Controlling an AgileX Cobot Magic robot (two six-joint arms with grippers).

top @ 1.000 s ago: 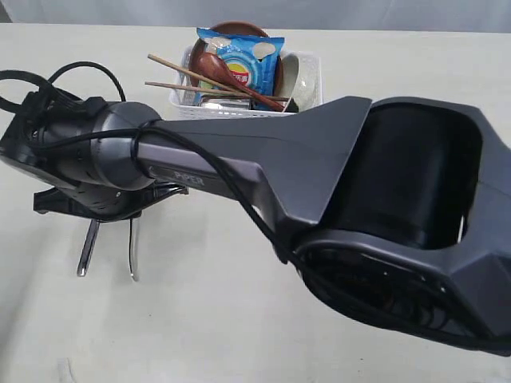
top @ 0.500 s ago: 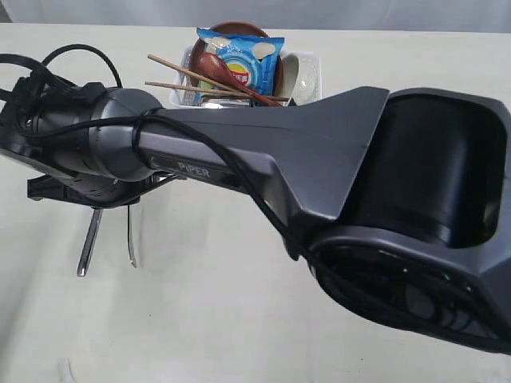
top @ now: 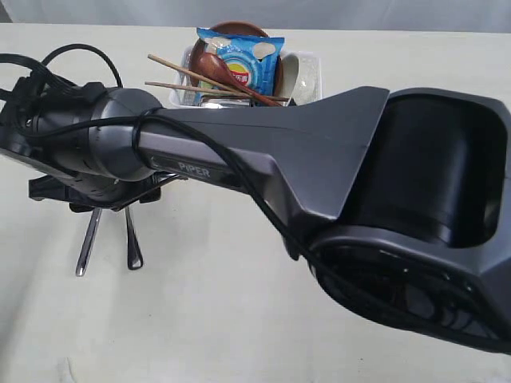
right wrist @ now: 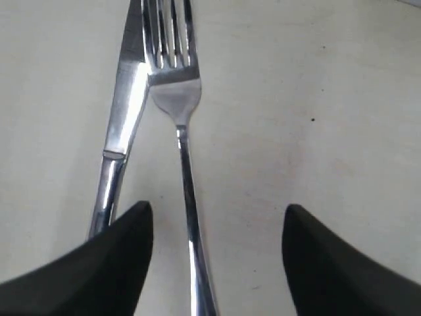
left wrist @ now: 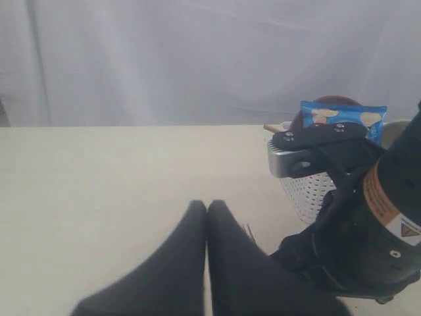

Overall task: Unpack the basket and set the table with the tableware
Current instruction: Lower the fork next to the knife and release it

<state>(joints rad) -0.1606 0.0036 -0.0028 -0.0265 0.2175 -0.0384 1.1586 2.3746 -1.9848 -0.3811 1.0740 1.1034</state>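
Two steel pieces, knife (right wrist: 122, 125) and fork (right wrist: 177, 105), lie side by side on the table (top: 200, 319) at the exterior view's lower left, handles splayed, not parallel as a place setting wants. Right gripper (right wrist: 217, 220) hovers over them, jaws spread and empty, the fork's handle between them. Left gripper (left wrist: 206, 207) is pressed shut, holding nothing. Upper centre, the basket (top: 314, 80) holds chopsticks (top: 177, 67), spoon (top: 211, 64) and plate (top: 231, 29); the chopsticks and spoon lie over a chip bag (top: 243, 62). Rightward, the right arm (top: 359, 175) hides much table.
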